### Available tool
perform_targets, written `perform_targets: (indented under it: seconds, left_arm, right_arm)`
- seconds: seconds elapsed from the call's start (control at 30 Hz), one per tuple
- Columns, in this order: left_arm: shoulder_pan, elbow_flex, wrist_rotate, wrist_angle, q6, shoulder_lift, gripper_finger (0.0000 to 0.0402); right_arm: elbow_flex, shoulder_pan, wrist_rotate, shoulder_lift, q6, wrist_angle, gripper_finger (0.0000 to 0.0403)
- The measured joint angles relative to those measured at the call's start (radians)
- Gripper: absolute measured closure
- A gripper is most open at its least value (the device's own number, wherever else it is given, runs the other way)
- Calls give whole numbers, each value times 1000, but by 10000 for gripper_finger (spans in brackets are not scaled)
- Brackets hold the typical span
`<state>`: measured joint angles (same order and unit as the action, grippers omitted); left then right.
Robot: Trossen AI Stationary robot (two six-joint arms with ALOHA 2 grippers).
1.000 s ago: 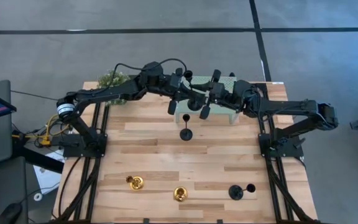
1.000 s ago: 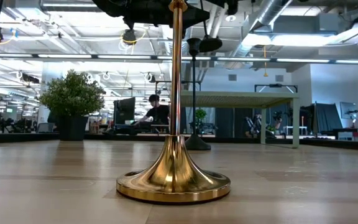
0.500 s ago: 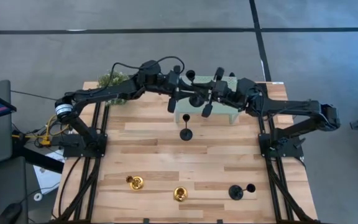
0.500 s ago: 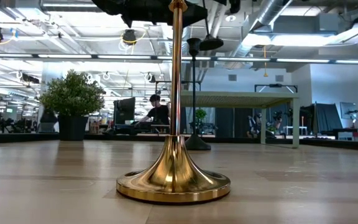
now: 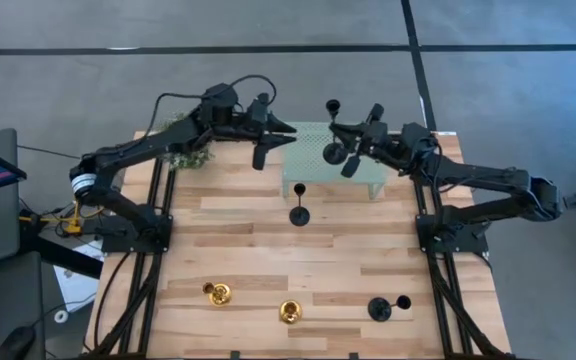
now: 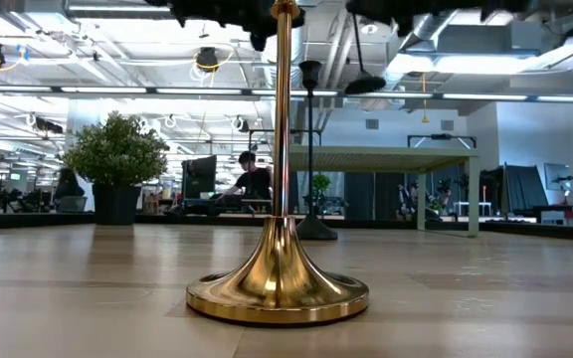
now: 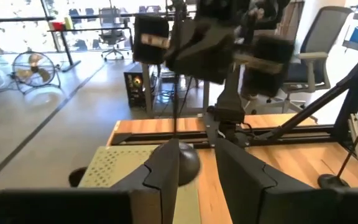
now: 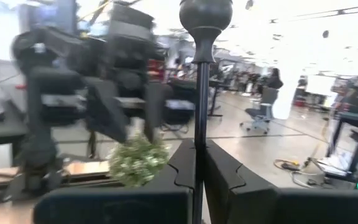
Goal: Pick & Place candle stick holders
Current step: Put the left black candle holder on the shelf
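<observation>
My right gripper (image 5: 344, 135) is shut on a black candle stick holder (image 5: 334, 128), held in the air over the pale green mesh stand (image 5: 313, 175). My left gripper (image 5: 278, 140) is open and empty, left of the stand near the green plant (image 5: 183, 140). A second black holder (image 5: 298, 213) stands on its round base in front of the stand. A third (image 5: 378, 308) stands near the front right. Two gold holders (image 5: 216, 292) (image 5: 289, 312) stand at the front. One of them fills the low view (image 6: 279, 288). My right gripper pinches the holder's thin stem (image 8: 199, 124) between its two fingers (image 8: 219, 168), below the round top (image 8: 205, 15). The fingers reach in from the table's right and lie across the stem. The holder is lifted clear and tilted, its top toward the far edge and its base (image 6: 364, 86) hanging lowest.
The mesh stand sits at the table's far middle, with the plant at the far left corner. Bare wood lies between the stand and the front row of holders. The arm frames stand along both side edges. A person shows far off in the room behind.
My left gripper has drawn back from the held holder toward the table's left edge and no longer touches it. My right gripper has carried the holder a little toward the right and far edges. In the low view the holder's base has swung to the right.
</observation>
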<state>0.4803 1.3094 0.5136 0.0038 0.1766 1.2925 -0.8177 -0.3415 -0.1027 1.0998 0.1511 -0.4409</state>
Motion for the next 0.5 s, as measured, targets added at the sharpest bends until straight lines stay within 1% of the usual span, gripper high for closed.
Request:
perform_targets:
  seconds: [0.07,0.2,0.33,0.5]
  left_arm:
    - [11,-1,0,-32,1,-27,294]
    - [31,-44,1,-34,2,-85,293]
    - [45,-111,0,-36,2,-141,293]
    - [57,-180,-13,-29,2,-196,293]
  right_arm:
    - [49,-34,10,-14,-26,-64,402]
    - [134,-101,55,-18,-95,-179,402]
    - [181,-140,55,31,-139,-260,403]
    - [198,-171,54,117,-180,-393,403]
